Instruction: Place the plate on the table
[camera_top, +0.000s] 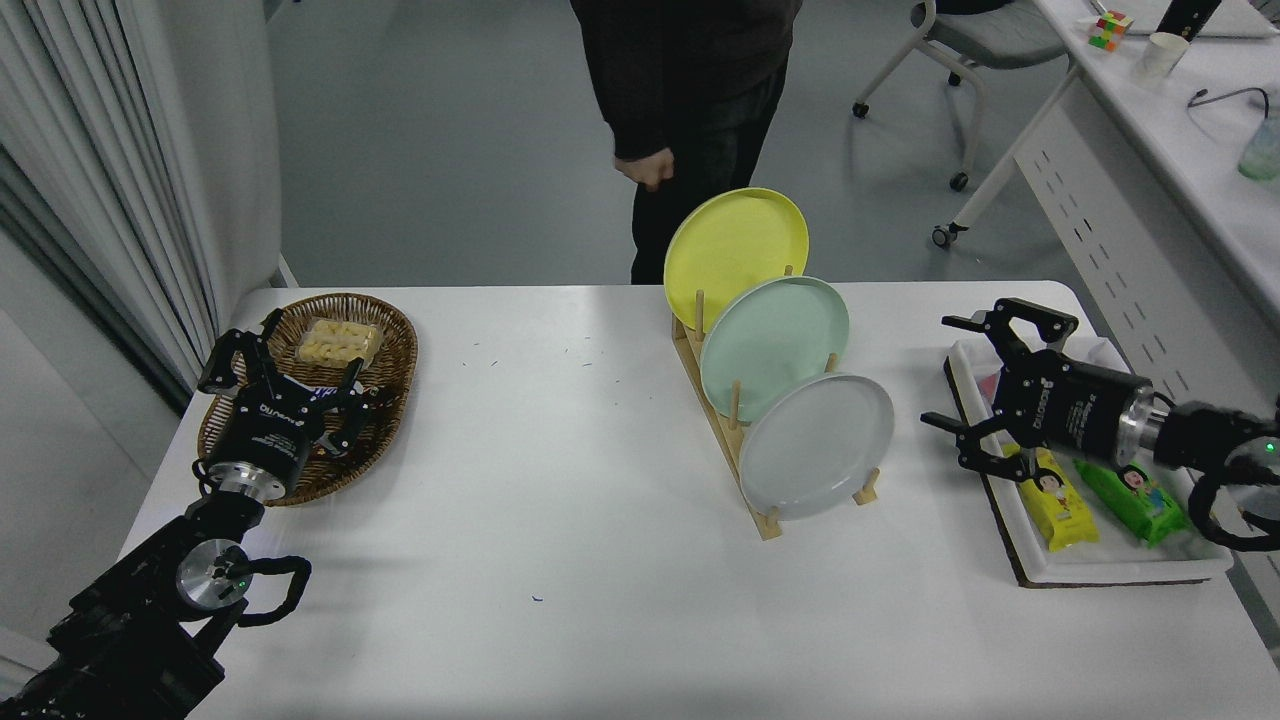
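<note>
Right gripper (955, 375), jaws apart, hovers just right of the plate (815, 445), which leans upright in the rack (730, 440) on the desk (560, 560), rim exposed for grasping.

The only lettering that reads at all is white brand print on the two black claw bodies. On the right claw (952, 372), at about 3 o'clock, the word "ROBOTIQ" runs along the body, seen on its side. On the left claw (285, 372), at about 8 o'clock, the same white print shows upside down and is harder to make out. The yellow packet (1058, 494) and the green packet (1135, 496) at 4 o'clock carry cartoon figures, but their print is too small to read.
</note>
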